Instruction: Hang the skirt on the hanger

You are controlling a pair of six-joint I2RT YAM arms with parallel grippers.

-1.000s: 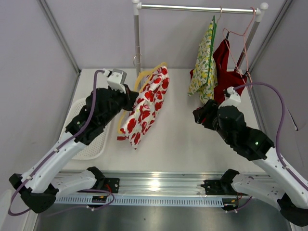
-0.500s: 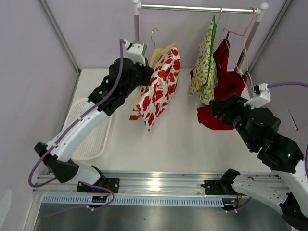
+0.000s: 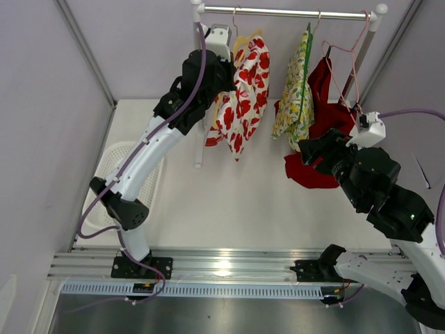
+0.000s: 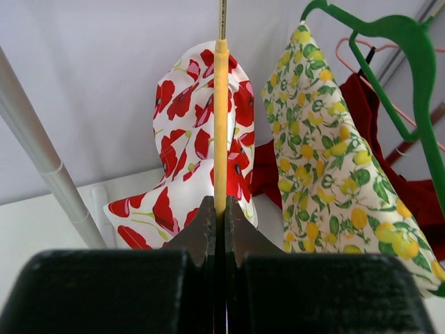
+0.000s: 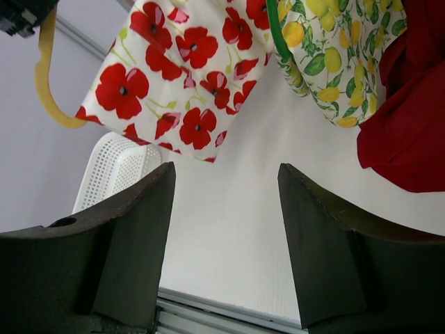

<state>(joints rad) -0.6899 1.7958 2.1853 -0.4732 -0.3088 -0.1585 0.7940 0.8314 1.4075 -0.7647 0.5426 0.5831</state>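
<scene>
The left gripper [image 4: 217,226] is clamped on the yellow hanger [image 4: 221,118]. Its jaws are pressed together on the hanger's arm, which is seen edge-on rising straight up from between the fingertips. The skirt [image 3: 245,87], white with red poppies, is draped over that hanger. It is carried just beyond the gripper and falls on both sides of the yellow arm, with its hem spread out below. The hanger's wire hook is raised to the rail [image 3: 292,12], close to the rail's left end and just right of the rail's left post [image 3: 199,83]. Whether the hook is resting on the rail cannot be told.

Further along the rail, a lemon-print garment [image 3: 295,97] is hung on a green hanger [image 4: 389,42], near the skirt but apart from it. A red garment [image 3: 327,115] is hung beyond it, toward the rail's right end, beside a pink hanger [image 3: 351,56].

The right gripper [image 5: 226,174] is held with its jaws apart and nothing between them. It is positioned low under the right half of the rail, just beside the lower fold of the red garment. Between its fingers the table [image 5: 229,236] is seen, with the skirt's hem above it in that view.

A white basket [image 3: 115,181] is set on the table, well below and left of the rail's left end.
</scene>
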